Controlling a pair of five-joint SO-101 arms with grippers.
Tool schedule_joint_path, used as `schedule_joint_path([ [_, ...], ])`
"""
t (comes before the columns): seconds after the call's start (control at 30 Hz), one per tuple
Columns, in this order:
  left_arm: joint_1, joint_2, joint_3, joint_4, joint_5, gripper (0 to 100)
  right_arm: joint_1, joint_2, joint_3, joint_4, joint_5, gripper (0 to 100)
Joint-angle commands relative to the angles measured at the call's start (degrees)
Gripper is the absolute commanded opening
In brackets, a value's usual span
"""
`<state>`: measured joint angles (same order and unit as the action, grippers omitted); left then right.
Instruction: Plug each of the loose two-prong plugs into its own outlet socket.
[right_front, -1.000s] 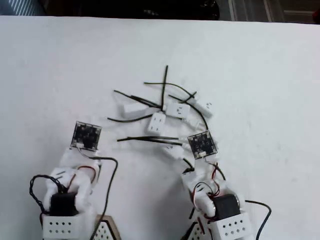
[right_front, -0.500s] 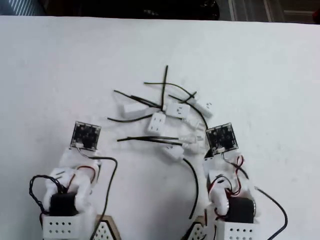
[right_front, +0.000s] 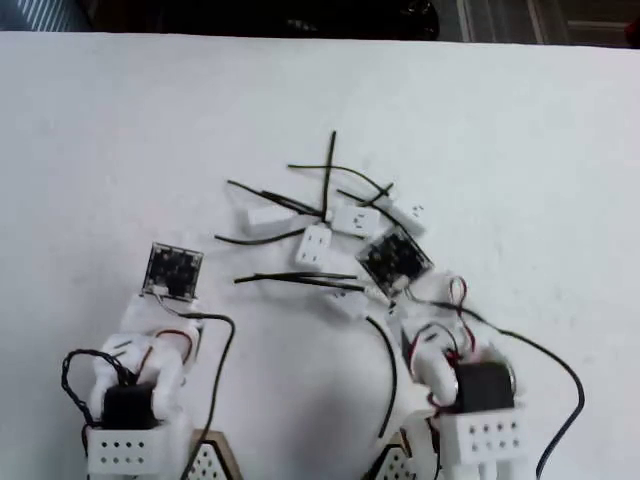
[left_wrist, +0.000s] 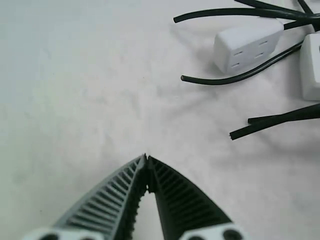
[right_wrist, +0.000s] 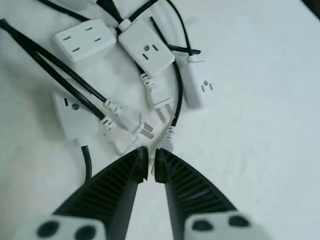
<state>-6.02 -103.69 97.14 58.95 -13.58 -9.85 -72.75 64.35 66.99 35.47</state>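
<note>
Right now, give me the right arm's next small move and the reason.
Probably open the right end effector wider, then ease toward the nearest loose plug: it is barely open, too narrow for the plug body, which lies just ahead of its tips, unplugged.

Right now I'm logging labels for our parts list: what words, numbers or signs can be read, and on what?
No readable text.
Outlet sockets: slots only, no print legible.
Plugs: nothing legible.
Camera boards on the wrists: markings too small to read.
</note>
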Motion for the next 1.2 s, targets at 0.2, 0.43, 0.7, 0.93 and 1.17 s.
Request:
schedule_joint_path([
  [0.2,-0.48,-0.31,-0.26,-1.23,0.09,3,-7.43,36.26,-13.45,1.27,5.27,14.1],
  [0.43,-0.48,-0.31,-0.18,-1.14,0.09,3,-6.20,47.25,-16.18,-2.33,9.05,14.2],
  [0.7,-0.48,-0.31,-0.18,-1.05,0.09,3,-6.02,52.79,-16.18,-8.92,9.05,14.2],
  [0.93,-0.48,-0.31,-0.18,-0.97,0.09,3,-6.02,58.33,-16.26,-14.81,9.05,14.2],
  [1.17,-0.48,-0.31,-0.18,-0.97,0.09,3,-2.33,62.20,-18.11,-18.86,9.05,14.2],
])
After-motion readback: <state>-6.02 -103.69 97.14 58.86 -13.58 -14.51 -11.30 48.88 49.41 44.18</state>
